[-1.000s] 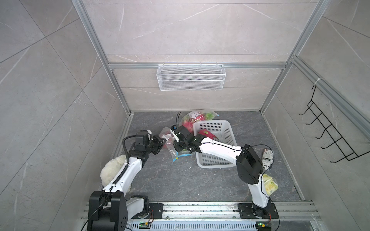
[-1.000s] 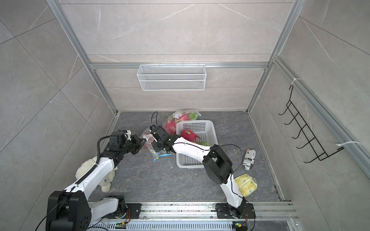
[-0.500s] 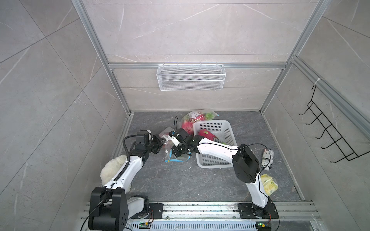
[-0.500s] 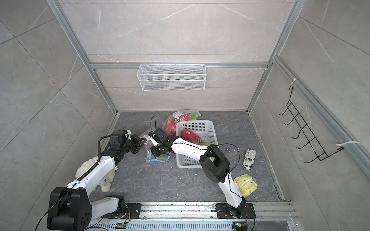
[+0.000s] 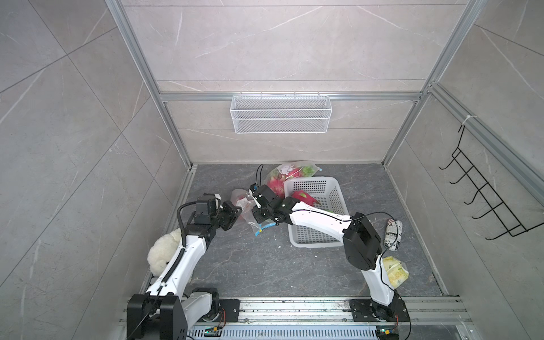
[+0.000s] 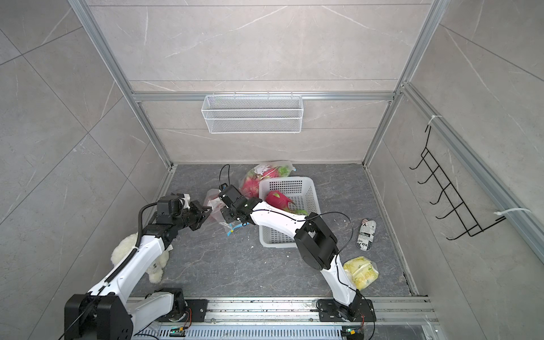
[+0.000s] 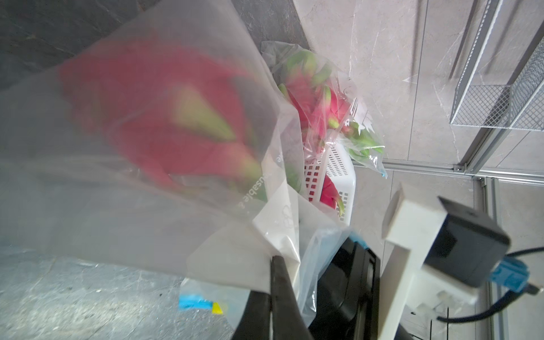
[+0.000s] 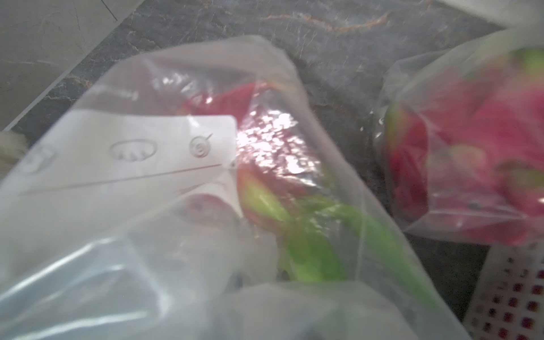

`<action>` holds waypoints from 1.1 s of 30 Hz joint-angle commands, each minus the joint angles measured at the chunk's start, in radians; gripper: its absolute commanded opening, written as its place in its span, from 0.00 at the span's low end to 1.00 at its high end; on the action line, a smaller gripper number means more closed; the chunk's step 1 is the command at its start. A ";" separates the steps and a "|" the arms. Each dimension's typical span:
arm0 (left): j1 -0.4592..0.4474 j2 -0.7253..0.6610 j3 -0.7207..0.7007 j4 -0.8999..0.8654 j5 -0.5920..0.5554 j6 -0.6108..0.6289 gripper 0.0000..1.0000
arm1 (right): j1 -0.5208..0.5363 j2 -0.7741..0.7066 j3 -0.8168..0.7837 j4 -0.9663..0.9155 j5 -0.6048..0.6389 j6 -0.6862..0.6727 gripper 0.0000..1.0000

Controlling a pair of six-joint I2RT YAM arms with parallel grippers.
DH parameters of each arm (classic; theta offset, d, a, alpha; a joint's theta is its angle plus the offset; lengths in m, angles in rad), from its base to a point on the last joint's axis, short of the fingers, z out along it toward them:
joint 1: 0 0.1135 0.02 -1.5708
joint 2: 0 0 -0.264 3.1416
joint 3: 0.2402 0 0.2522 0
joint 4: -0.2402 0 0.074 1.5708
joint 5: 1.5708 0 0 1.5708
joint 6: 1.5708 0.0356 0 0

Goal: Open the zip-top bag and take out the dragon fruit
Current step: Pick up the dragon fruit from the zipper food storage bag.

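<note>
**Left pinch on bag, fruit inside**

Table: dark stone slab. Your two arms reach in over it and meet left of centre.

Basket: white, perforated, right of centre. One loose fruit lies in its far end, magenta with green tips.

Second bag: clear, slumped against the basket's far rim by the back wall. Pink fruit shows through the film in both top views.

Zip-top bag: clear, just left of the basket, between your two wrists. Its blue-and-yellow zip end hangs low near the table.

Dragon fruit: inside that zip-top bag. Red skin and a green scale show blurred through the film in both wrist views. Not out.

Left fingers: together, clamped on a fold of the zip-top bag's film.

Right fingers: against the bag from the basket side. Film fills your right wrist view, but they are apart, not yet gripping.
</note>
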 commanded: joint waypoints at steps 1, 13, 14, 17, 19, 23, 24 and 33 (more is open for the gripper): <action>0.032 -0.061 -0.004 -0.134 0.026 0.077 0.00 | -0.007 -0.038 0.002 -0.011 0.030 -0.055 0.29; 0.074 -0.026 -0.029 -0.179 0.219 0.115 0.00 | -0.035 0.017 0.068 -0.064 -0.030 -0.096 0.21; 0.074 -0.018 -0.030 -0.179 0.241 0.119 0.00 | -0.034 0.032 0.081 -0.064 -0.036 -0.094 0.21; 0.074 0.002 -0.028 -0.182 0.280 0.138 0.00 | -0.036 0.073 0.131 -0.075 -0.054 -0.114 0.21; 0.074 0.013 -0.012 -0.190 0.278 0.146 0.22 | -0.035 0.100 0.177 -0.106 -0.093 -0.138 0.21; 0.095 0.020 0.060 -0.232 0.212 0.159 0.88 | -0.034 0.142 0.215 -0.164 -0.150 -0.138 0.24; 0.112 0.016 0.074 -0.238 0.186 0.163 0.99 | -0.034 0.147 0.212 -0.174 -0.159 -0.130 0.24; 0.221 0.008 -0.046 -0.080 0.017 0.052 1.00 | -0.048 0.100 0.118 -0.130 -0.381 -0.076 0.38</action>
